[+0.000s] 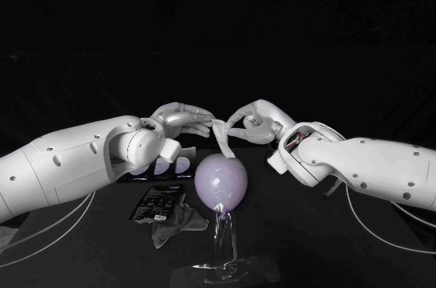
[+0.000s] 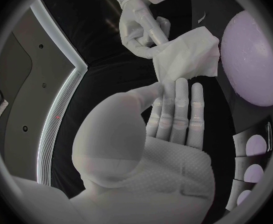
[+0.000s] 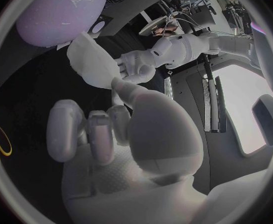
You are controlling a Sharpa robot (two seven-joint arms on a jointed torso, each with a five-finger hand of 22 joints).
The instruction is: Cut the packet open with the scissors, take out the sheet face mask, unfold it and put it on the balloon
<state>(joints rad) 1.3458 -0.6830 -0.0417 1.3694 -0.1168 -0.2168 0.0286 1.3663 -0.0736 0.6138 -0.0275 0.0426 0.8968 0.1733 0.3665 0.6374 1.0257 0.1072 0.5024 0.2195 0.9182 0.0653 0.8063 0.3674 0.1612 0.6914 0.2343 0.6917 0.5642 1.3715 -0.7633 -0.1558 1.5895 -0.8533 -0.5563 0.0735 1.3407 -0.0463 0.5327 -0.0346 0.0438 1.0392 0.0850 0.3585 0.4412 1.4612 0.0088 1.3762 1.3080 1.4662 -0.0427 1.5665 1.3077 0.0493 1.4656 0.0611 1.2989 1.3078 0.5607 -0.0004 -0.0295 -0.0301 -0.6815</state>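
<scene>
- The left hand (image 1: 184, 120) pinches one upper edge of the sheet face mask (image 1: 221, 135), and the right hand (image 1: 254, 123) pinches the other.
- The mask hangs partly folded between them, its lower end at the top of the balloon (image 1: 222, 179).
- The balloon sits upright on a clear stand (image 1: 223, 256) on the table (image 1: 300, 237).
- The packet (image 1: 156, 203) lies flat near the balloon, on the left arm's side.
</scene>
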